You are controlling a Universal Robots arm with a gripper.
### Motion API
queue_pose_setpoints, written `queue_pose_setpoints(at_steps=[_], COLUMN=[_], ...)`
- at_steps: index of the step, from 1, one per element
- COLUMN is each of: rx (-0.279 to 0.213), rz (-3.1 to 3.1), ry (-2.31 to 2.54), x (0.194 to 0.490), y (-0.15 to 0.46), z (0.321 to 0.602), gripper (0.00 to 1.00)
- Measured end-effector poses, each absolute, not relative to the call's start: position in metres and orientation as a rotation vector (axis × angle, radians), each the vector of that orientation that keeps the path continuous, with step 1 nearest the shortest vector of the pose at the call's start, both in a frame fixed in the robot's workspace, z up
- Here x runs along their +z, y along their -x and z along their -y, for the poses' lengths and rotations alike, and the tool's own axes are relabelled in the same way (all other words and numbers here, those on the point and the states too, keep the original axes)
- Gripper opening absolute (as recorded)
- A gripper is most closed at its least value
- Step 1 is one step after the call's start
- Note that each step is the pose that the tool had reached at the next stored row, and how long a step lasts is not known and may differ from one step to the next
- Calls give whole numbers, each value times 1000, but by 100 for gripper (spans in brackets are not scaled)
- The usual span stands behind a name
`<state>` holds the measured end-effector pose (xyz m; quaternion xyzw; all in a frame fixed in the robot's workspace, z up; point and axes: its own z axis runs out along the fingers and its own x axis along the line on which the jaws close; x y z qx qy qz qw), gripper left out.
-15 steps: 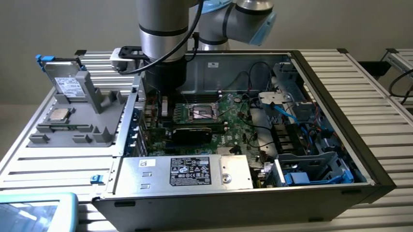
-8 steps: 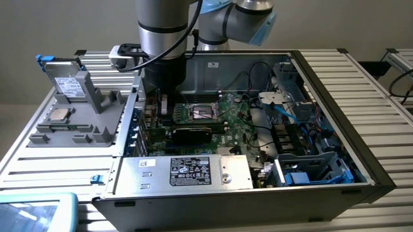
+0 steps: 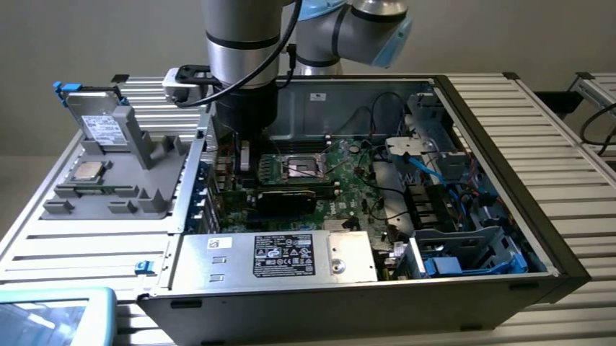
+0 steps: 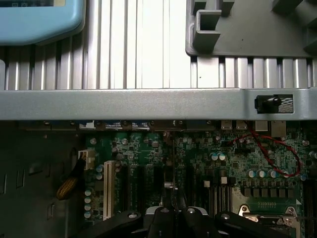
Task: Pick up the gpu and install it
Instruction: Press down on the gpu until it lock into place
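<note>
**GPU in the slot, not yet confirmed seated**

Slatted aluminium table (image 3: 539, 122), plain wall behind, open PC case (image 3: 500, 238) lying on it.

The gpu (image 4: 174, 163) is showing edge-on in the wrist view, a thin vertical sliver running up from the gripper (image 4: 174, 210) over the motherboard (image 4: 237, 163) slots. Fingers are closed tight on nothing, so I'm reading the gripper as no longer holding the card. In the exterior view the arm (image 3: 241, 65) is reaching down into the case near the rear wall, beside the CPU socket (image 3: 300, 168).

Judging progress: pickup is done, card is standing in the slot area; whether it's fully seated I can't tell. Release is looking done.

Grey parts fixture (image 3: 115, 166) is sitting outside the case on the exterior view's left.
</note>
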<state>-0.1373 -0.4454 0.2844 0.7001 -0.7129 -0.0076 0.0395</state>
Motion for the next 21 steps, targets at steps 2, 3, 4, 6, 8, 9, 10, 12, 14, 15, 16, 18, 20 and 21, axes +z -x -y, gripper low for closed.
queue_pose_setpoints(at_steps=[2,3,4,6,8,9,10,12,14,15,16,18,20,21], rx=[-19,-19,-19,-20,-20,-20,-20,-20,-20,-20,-20,-20,-21,-21], rz=[2188,2188,2188,2189,2189,2189,2189,2189,2189,2189,2189,2189,2189,2189], ry=[-2149,-2149,-2149,-2149,-2149,-2149,-2149,-2149,-2149,-2149,-2149,-2149,-2150,-2150], x=[284,284,284,283,281,280,279,277,277,277,277,276,274,274], y=[137,137,137,137,137,137,137,137,137,137,137,137,137,137], z=[445,445,445,445,445,445,445,446,446,446,446,446,446,446], gripper=[12,12,12,12,12,12,12,12,12,12,12,12,12,12])
